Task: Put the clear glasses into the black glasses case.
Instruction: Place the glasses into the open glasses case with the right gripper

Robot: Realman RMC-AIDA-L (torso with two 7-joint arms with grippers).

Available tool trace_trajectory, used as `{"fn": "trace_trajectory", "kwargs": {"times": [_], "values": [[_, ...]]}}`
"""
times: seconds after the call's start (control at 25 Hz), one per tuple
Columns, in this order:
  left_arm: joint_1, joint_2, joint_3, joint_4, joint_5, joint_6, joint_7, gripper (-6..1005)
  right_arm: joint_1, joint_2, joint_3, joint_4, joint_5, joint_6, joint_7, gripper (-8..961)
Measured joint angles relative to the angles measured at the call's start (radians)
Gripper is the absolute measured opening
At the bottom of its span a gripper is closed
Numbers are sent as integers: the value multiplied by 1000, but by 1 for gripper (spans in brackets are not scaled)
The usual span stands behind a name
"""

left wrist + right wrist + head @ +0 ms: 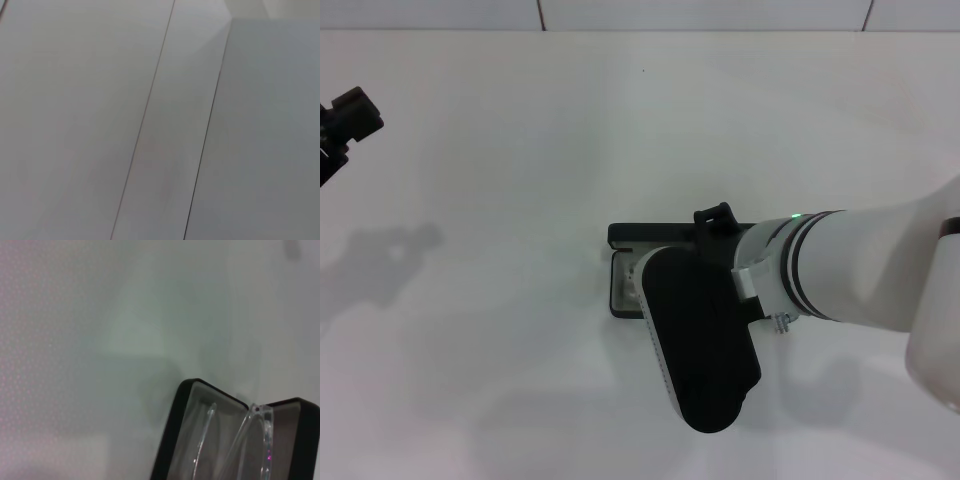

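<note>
The black glasses case (620,237) lies open in the middle of the white table, its grey lining (624,285) showing at the left end. My right arm reaches over it, and the wrist housing hides the right gripper and most of the case. In the right wrist view the open case (172,440) shows its grey inside. The clear glasses (257,432) sit within its outline, one thin arm (206,427) over the lining. Whether they rest in the case or are held just above it cannot be told. My left gripper (350,115) is parked at the far left, well away.
The white table (520,150) stretches around the case, with a wall seam along the back edge. The left wrist view shows only pale flat panels (100,125) with thin dark seams.
</note>
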Motion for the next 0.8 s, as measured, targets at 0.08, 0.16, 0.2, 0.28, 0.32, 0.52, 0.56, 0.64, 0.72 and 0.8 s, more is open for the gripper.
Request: {"fn": "trace_trajectory", "kwargs": {"times": [0.08,0.16,0.2,0.28,0.32,0.52,0.56,0.64,0.72,0.8], "values": [[0,0,0,-3,0,0,1,114,-5,0,1,3,0,13,0,99],[3,-1,0,-4,0,0,1,114,-11,0,4,6,0,25,0,99],[5,-1,0,-4,0,0,1,114,-12,0,5,6,0,28,0,99],[7,-2,0,-4,0,0,1,114,-13,0,7,8,-1,31,1,99],[8,-2,0,-4,0,0,1,114,-13,0,8,10,-1,31,1,99],[9,-3,0,-4,0,0,1,115,-14,0,9,25,-1,38,1,98],[9,-3,0,-4,0,0,1,115,-14,0,9,26,-1,39,1,98],[9,-3,0,-4,-1,0,1,115,-14,0,9,27,-1,41,1,98],[9,-3,0,-4,-2,0,1,115,-16,0,10,28,-2,47,1,98],[10,-5,0,-4,-4,0,1,115,-19,1,10,28,-3,55,1,99]]}}
